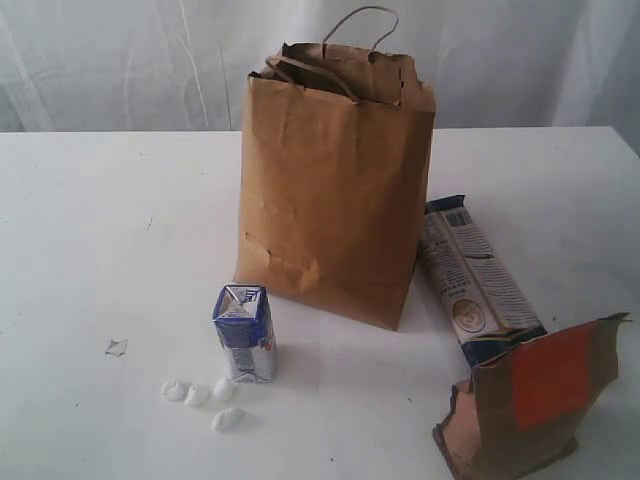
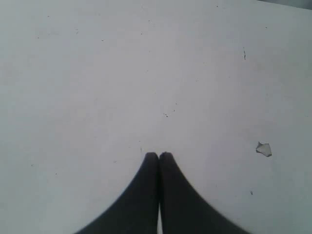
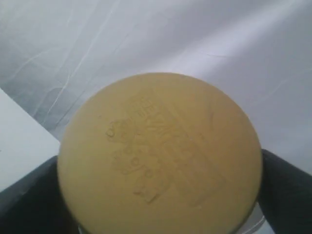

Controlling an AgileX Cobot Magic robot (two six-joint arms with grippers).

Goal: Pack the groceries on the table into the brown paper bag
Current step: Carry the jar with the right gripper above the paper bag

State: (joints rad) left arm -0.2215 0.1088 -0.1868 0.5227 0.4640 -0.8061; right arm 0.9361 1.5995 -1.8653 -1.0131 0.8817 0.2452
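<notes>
Risks, big to small:
- bag stands upright mid-desk. Its mouth is crumpled and the handles flop over it. A jar lowered off-centre could catch the rim or a handle and buckle or tip the bag, and nothing braces it
- pouch is upright at the near right with a ragged top. A passing arm could knock it over and maybe spill it
- packet lies flat just beside the bag's right side and seems to touch it. It's long, so it probably has to go in end-first or it jams across the mouth
- jar: right jaws clamped on it just under the tan lid. It looks to be up off the desk, with curtain behind. It's glass, so a slip or early release likely means a drop
- carton is upright near the bag's front left corner. Narrow base, easy to topple
- left jaws closed on nothing, over bare desk

Can't make out:
- bag interior. Can and bottle aren't in any view, so they may or may not be inside
- neither arm shows in the exterior view, so where the jar sits relative to the bag is unknown
- pouch bottom is cut off by the frame edge
- jar body is hidden behind the lid, so grip depth is unclear
- white lumps by the carton and a small scrap: can't identify
</notes>
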